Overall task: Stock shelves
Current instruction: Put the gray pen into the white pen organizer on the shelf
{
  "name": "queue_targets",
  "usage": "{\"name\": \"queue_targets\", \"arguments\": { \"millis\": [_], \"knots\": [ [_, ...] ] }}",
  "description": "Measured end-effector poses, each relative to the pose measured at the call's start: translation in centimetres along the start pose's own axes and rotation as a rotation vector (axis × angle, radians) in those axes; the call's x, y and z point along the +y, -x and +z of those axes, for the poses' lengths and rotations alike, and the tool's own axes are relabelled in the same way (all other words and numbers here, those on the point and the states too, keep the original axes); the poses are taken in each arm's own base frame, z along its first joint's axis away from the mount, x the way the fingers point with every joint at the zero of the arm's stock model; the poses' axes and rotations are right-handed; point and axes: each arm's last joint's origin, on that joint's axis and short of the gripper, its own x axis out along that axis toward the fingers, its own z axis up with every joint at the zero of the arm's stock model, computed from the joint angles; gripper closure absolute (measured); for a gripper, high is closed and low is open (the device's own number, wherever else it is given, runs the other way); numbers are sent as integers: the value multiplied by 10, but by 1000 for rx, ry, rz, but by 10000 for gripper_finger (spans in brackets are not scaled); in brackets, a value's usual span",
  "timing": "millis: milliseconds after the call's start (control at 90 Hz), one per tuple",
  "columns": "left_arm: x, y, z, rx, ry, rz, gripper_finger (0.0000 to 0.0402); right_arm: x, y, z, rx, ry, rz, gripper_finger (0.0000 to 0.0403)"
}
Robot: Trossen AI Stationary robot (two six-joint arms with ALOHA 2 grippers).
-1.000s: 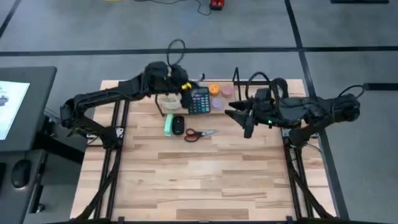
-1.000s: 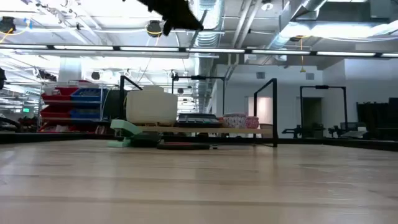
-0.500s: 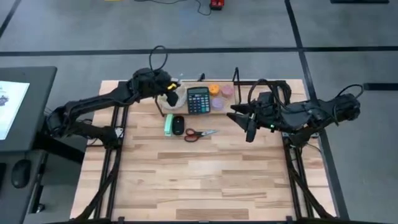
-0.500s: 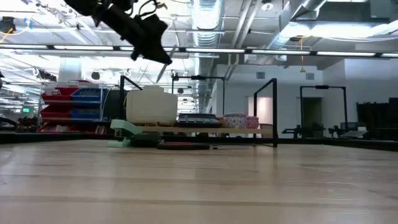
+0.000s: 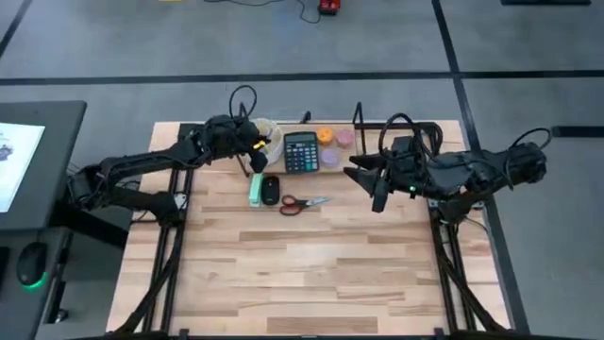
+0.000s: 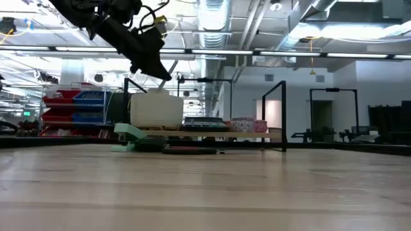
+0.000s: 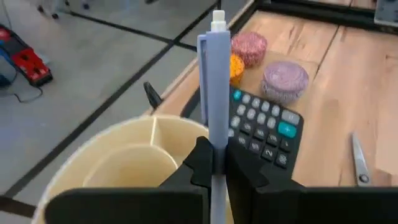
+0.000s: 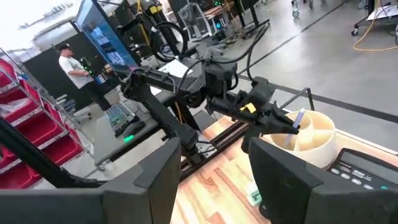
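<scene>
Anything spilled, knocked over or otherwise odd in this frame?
Nothing stands out. The left gripper holds a blue pen upright over the cream divided cup; the calculator lies flat on the shelves, and the scissors lie on the table.

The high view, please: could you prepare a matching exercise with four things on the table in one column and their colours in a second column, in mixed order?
Things:
1. stapler
2. calculator
3. scissors handles
4. divided cup

Colours:
A. red
B. cream
C. green
D. black with a teal key

Pairs: 1-C, 2-D, 3-A, 4-B
</scene>
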Motion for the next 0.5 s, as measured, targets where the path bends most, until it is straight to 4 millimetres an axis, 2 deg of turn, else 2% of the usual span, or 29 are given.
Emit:
{"name": "queue_targets", "arguments": {
  "millis": [500],
  "knots": [
    [-2,0,-9,88,-1,-46,353,2,0,1,-10,-12,12,223]
  ]
}}
